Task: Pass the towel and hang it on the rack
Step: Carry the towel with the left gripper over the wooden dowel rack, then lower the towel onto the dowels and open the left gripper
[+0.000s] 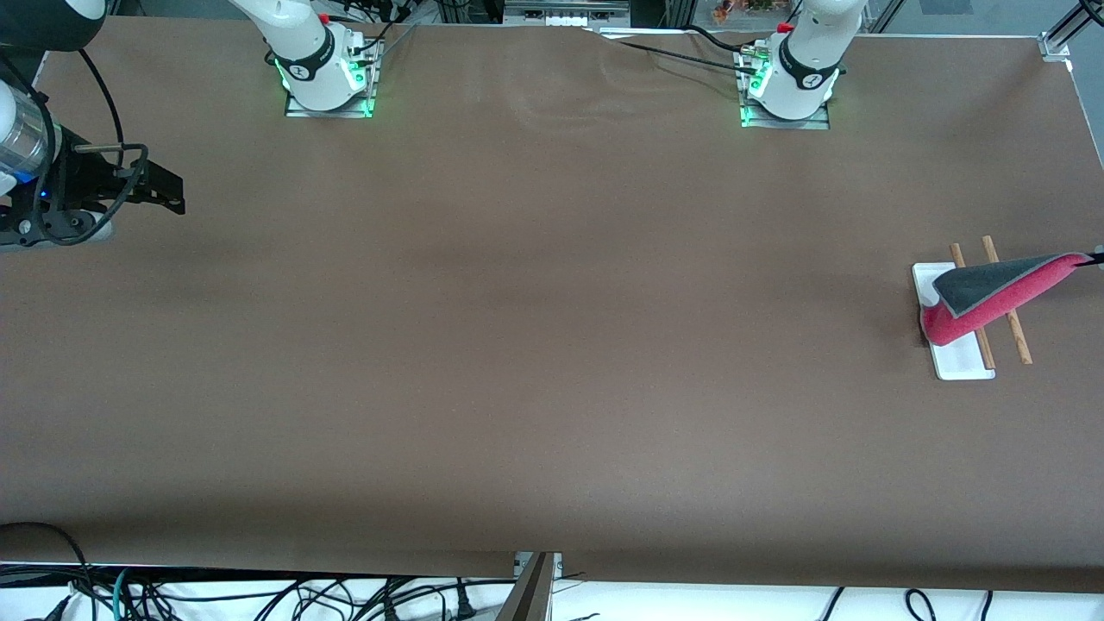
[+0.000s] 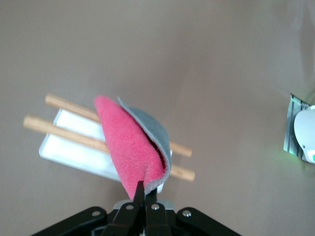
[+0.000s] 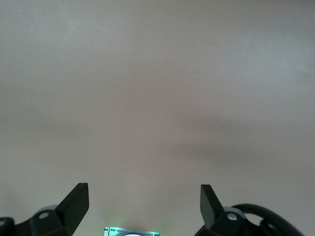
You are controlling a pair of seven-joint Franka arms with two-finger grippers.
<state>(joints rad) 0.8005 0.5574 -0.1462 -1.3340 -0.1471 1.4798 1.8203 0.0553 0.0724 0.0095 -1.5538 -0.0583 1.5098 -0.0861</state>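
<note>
The brown bench [image 1: 517, 345] carries the rack [image 1: 957, 362] at the left arm's end. The towel [image 1: 992, 293] drapes over its rods, one corner pinched in the left gripper [image 2: 145, 189], jaws clamped tight. The right gripper [image 3: 144, 196] waits above bare bench, jaws spread wide, empty. No legible writing.

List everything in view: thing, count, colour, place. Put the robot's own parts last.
towel: one, dark grey over pink-red, draped across the rack's rods, one corner pinched by the left gripper.
rack: one, white base with two brown wooden rods, at the left arm's end of the table.
table: one, brown.
cables: several, black, below the table's edge nearest the front camera.
left gripper: one, black, shut on the towel, over the rack.
right gripper: one, black, open, waiting over the right arm's end of the table.
</note>
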